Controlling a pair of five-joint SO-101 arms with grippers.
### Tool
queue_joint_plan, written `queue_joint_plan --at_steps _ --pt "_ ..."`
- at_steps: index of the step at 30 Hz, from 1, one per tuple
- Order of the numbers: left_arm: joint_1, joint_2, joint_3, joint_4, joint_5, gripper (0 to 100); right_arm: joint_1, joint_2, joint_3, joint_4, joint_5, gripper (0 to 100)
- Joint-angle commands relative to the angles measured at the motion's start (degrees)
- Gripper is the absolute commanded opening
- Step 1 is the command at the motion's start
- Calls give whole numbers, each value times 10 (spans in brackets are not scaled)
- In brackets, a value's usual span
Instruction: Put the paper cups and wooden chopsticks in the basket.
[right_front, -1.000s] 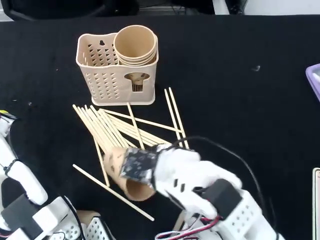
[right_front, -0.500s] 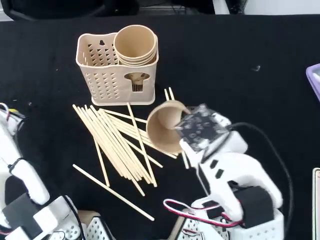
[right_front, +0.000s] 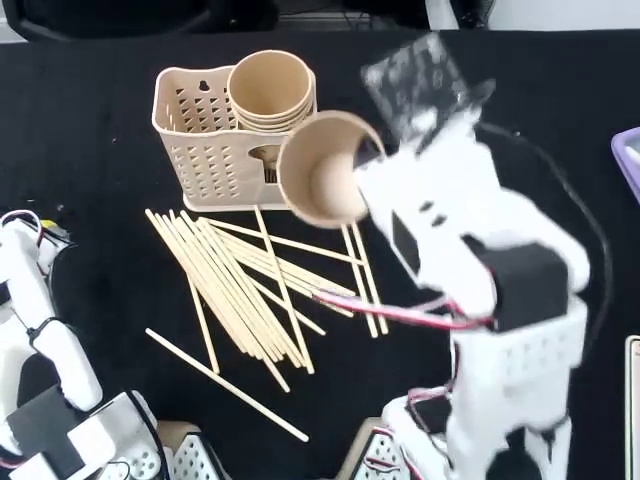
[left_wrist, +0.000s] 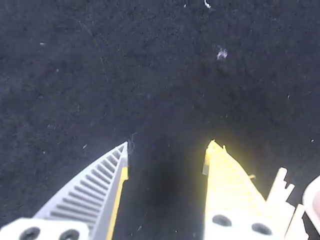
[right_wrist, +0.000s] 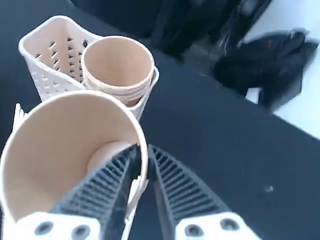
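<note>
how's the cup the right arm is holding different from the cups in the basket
The held cup is a single cup, its rim pinched in the right tool; the stacked cups are several nested together, sitting in the basket. The held cup is tipped on its side; the stacked cups stand upright, mouths up. Both are plain tan paper.

This looks like a robot lab. A white right arm (right_front: 470, 230) and a white left arm (right_front: 55, 360), with red and black wires (right_front: 390, 312), stand at a table (right_front: 560, 120) with a black cloth. Behind it a dark bag (right_wrist: 280, 55) lies on a pale floor (right_wrist: 302, 107).
</note>
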Motion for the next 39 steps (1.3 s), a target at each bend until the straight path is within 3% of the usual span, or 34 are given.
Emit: queue_joint_plan --at_steps 1,12,26,39 --pt "17 -15 7 -30 5 241 -22 58 -120 3 -25 11" --pt "35 -21 27 -46 5 241 -52 221 -353 -27 -64 11" --pt "34 -21 27 -46 4 241 -51 379 -361 -153 -64 11" --pt "35 -21 27 -46 3 241 -50 461 -361 -146 -64 15"
